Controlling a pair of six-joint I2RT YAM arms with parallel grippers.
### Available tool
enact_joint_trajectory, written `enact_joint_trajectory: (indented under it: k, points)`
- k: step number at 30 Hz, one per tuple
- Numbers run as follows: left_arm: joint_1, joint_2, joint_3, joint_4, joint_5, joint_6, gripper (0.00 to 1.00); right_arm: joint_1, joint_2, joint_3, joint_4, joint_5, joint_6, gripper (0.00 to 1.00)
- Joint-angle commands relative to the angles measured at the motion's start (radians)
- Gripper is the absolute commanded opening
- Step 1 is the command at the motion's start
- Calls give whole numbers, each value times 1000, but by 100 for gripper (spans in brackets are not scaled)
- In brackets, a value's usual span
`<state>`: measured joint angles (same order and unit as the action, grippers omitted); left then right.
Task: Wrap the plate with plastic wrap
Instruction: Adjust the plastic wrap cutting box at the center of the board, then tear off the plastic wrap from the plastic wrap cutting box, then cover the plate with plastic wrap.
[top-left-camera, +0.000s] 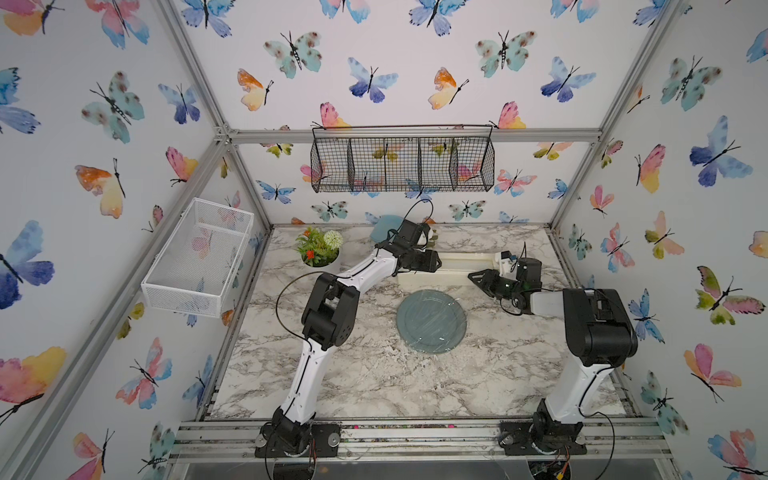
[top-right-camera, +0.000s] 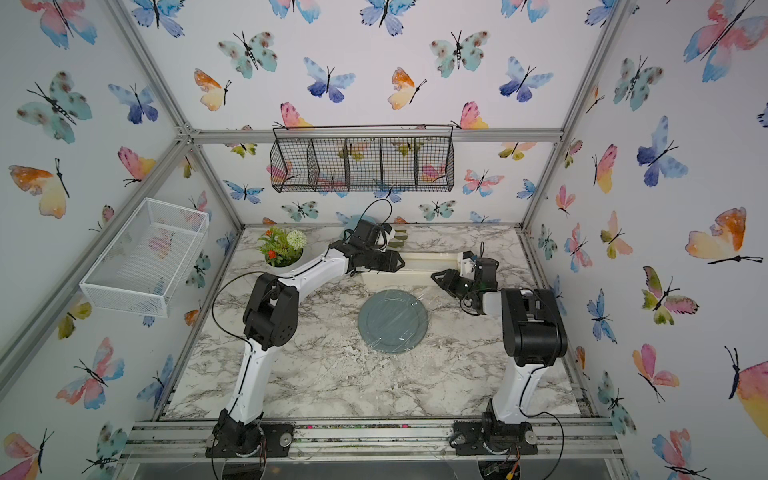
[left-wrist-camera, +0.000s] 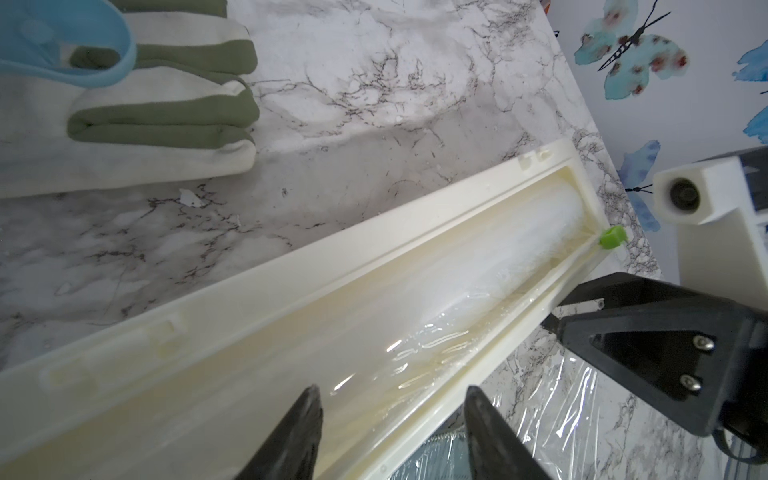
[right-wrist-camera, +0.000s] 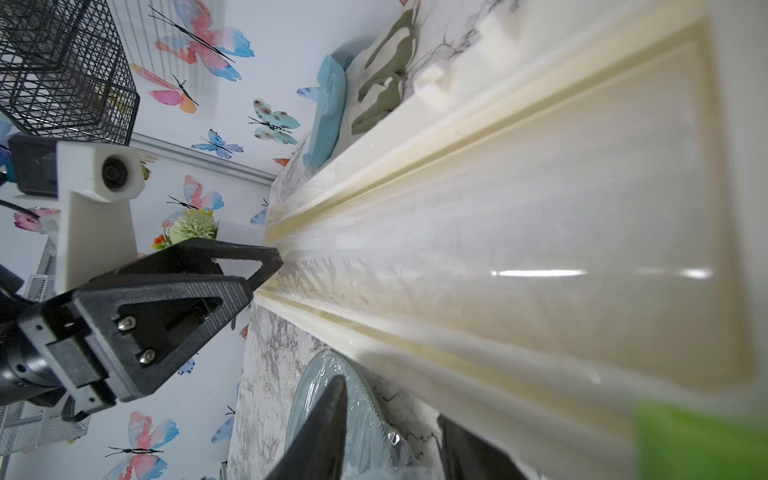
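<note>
The grey-blue plate (top-left-camera: 431, 322) (top-right-camera: 392, 322) lies mid-table with wrinkled plastic wrap (top-left-camera: 442, 332) stretched over it. Behind it sits the cream dispenser box (top-left-camera: 461, 266) (left-wrist-camera: 249, 332), lid open, roll showing, green slider (left-wrist-camera: 611, 237) at its right end. My left gripper (top-left-camera: 438, 261) (left-wrist-camera: 392, 392) is open and straddles the box's front wall near the left end. Over at the right part of the box's front edge is my right gripper (top-left-camera: 470, 275) (right-wrist-camera: 390, 407). Its fingers stand narrowly apart behind and right of the wrapped plate, one fingertip hidden under the box edge.
A potted plant (top-left-camera: 320, 249) stands at the back left. A light-blue round board (top-left-camera: 384, 228) and green-and-cream gloves (left-wrist-camera: 166, 116) lie behind the box. A white mesh basket (top-left-camera: 199, 257) hangs on the left wall and a black wire basket (top-left-camera: 403, 162) on the back wall.
</note>
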<state>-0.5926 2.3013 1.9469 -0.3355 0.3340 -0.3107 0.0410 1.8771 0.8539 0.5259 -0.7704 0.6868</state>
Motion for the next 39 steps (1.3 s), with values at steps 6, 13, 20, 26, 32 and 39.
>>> enact_joint_trajectory:
  k: [6,13,20,26,32,39]
  points:
    - [8,100,-63,-35,-39,-30,54,15,-41,-180,54,15,0,21]
    - [10,149,-4,-99,-56,-50,53,16,-53,-196,-173,140,-73,10]
    - [13,93,-36,-83,-58,-48,54,15,-127,-181,-247,229,-131,37]
    - [22,-103,-128,-32,-55,-20,62,16,-211,-70,-357,214,-153,69]
    - [28,-415,-349,23,-10,27,64,15,-350,-61,-605,382,-195,75]
    - [19,-556,-615,3,24,103,63,16,-445,-127,-659,411,-240,76]
